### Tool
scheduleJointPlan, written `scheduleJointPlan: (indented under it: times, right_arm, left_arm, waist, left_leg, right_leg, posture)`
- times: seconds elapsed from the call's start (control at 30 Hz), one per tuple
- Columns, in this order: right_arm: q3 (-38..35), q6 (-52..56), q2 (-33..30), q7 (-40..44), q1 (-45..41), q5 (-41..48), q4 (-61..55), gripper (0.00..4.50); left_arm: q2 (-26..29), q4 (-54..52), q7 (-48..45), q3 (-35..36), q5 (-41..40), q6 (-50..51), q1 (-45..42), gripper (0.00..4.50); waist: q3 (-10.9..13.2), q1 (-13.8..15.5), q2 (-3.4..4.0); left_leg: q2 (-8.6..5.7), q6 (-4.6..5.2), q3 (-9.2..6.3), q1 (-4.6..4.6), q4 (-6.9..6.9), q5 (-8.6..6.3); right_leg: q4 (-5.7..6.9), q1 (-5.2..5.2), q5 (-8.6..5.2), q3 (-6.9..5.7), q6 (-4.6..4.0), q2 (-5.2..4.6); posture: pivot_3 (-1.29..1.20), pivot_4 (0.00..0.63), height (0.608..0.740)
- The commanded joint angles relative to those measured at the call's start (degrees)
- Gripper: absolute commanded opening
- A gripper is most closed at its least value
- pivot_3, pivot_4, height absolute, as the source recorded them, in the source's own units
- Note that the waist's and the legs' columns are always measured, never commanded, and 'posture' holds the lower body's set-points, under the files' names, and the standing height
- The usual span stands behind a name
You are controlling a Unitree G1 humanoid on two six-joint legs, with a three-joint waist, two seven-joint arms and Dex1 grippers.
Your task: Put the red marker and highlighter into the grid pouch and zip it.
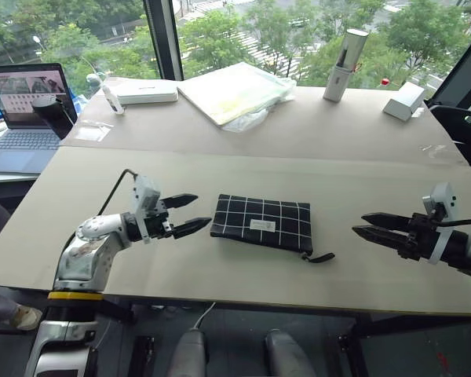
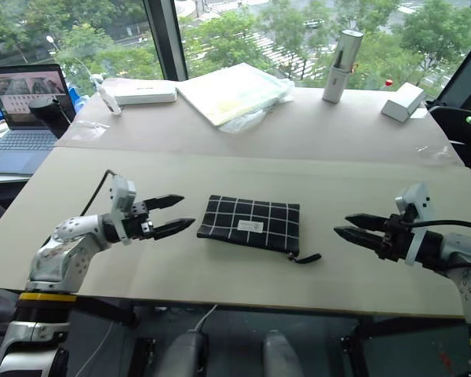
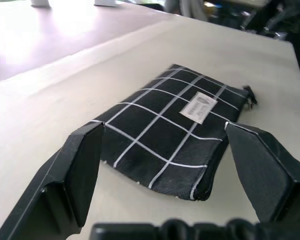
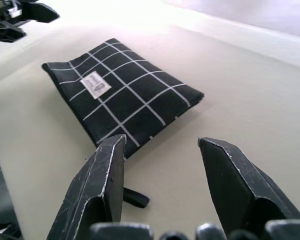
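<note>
The grid pouch lies flat on the table's near half, black with white lines, a small white label on top and its black pull strap trailing at its right end. The red marker and the highlighter are out of view. My left gripper is open just left of the pouch, level, fingers pointing at its left end with nothing between them. My right gripper hovers open to the right of the pouch, a short way from the strap, empty. The right wrist view shows the pouch and the left gripper beyond it.
At the back of the table lie a white flat box, a plastic-wrapped pad, an upright white cylinder and a small white box. A laptop stands far left. The table's front edge runs close below both grippers.
</note>
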Motion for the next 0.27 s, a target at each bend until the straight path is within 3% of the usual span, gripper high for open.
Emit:
scheduleJointPlan:
  times: [0.03, 0.27]
  right_arm:
    - [0.5, -3.2, -0.5, 1.5, -2.3, -1.3, 3.2, 2.62]
    - [4.3, -6.2, 2.2, 1.6, -7.4, -3.6, 9.6, 2.62]
  left_arm:
    - [0.4, -6.6, 6.6, 5.5, -3.1, 4.2, 3.1, 4.16]
    - [0.1, -9.7, 13.0, 11.2, -5.2, 6.7, 8.2, 4.16]
  waist:
    - [0.0, 0.0, 0.00]
    - [0.0, -0.3, -0.01]
  left_leg:
    - [0.00, 0.00, 0.00, 0.01, 0.00, 0.00]
    - [-0.01, 0.00, 0.02, 0.13, -0.03, 0.00]
  right_leg:
    - [0.01, 0.03, 0.00, -0.01, 0.00, -0.01]
    - [-0.01, 0.11, -0.01, 0.01, -0.02, -0.01]
  posture:
    - [0.00, 0.150, 0.740]
    - [0.00, 0.150, 0.740]
